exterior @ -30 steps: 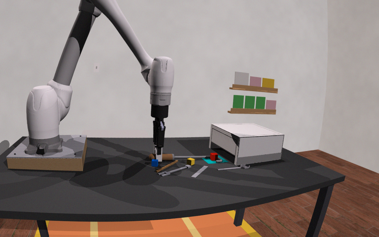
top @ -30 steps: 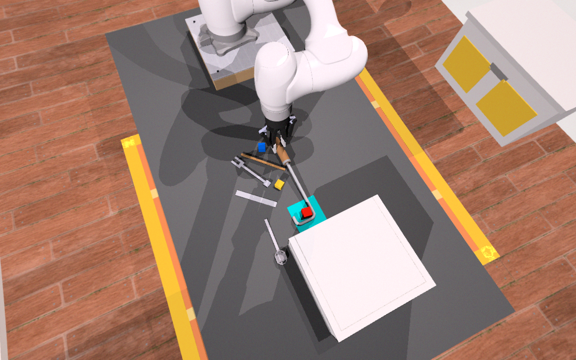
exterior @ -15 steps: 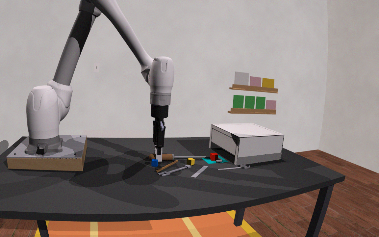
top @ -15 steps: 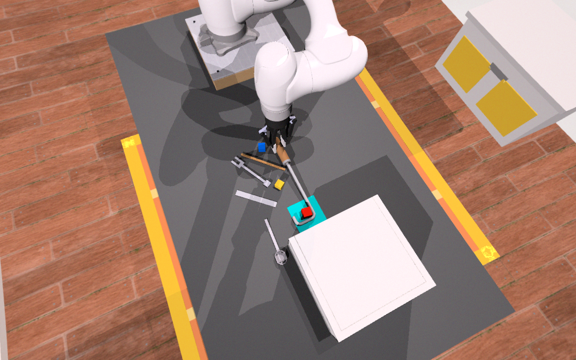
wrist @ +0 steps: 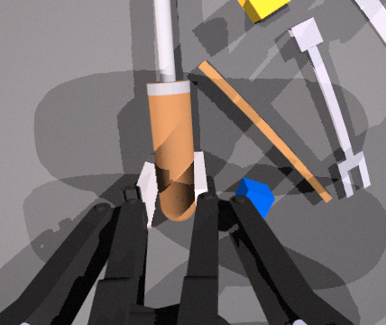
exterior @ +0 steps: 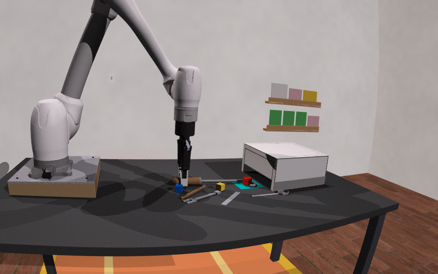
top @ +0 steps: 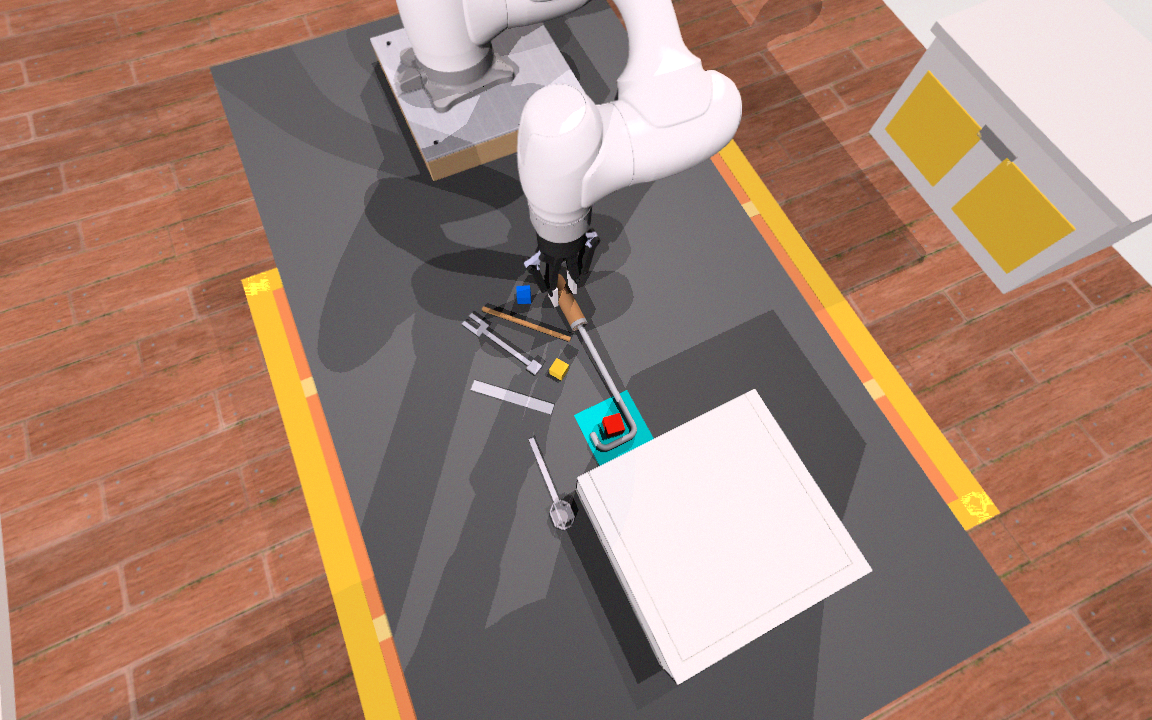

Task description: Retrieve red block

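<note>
The red block (top: 613, 423) (exterior: 246, 180) sits on the teal square (top: 586, 425) (exterior: 238, 185), just in front of the white cabinet (top: 723, 528) (exterior: 285, 165). A hook tool lies on the table, and its bent metal end (top: 602, 438) curls around the block. Its metal rod (top: 600, 371) (wrist: 163, 13) runs back to a wooden handle (top: 573, 310) (exterior: 193, 179) (wrist: 170, 133). My gripper (top: 562, 288) (exterior: 183, 179) (wrist: 177, 167) points straight down and is shut on the rear end of that handle, low at the table.
A blue block (top: 523, 293) (wrist: 256, 195) lies close beside my fingers. A wooden stick (top: 526, 324) (wrist: 260, 126), a fork-like tool (top: 501, 342) (wrist: 332, 108), a yellow block (top: 558, 368), a flat grey strip (top: 511, 396) and a scoop tool (top: 549, 479) lie left of the rod.
</note>
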Controlling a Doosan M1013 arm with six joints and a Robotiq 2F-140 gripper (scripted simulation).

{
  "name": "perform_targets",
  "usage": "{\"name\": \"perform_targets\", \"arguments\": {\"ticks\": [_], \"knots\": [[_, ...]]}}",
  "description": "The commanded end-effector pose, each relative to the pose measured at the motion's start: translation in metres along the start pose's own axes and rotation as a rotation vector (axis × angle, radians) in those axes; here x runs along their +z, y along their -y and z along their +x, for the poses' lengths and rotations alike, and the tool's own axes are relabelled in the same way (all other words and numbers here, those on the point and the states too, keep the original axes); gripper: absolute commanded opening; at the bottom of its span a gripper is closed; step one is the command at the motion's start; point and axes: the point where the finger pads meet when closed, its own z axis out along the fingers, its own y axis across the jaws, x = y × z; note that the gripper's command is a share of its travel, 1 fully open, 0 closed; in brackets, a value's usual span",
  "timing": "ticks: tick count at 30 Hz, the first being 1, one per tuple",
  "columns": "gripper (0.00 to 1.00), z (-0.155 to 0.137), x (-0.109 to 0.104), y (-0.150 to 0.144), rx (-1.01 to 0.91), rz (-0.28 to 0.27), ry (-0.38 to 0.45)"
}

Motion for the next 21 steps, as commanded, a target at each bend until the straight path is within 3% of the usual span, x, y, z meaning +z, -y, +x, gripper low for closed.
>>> {"name": "perform_targets", "arguments": {"ticks": [1, 21], "knots": [[0.00, 0.0042, -0.0003, 0.0007, -0.001, -0.004, -0.003], [0.00, 0.0042, -0.0003, 0.0007, -0.001, -0.004, -0.003]]}}
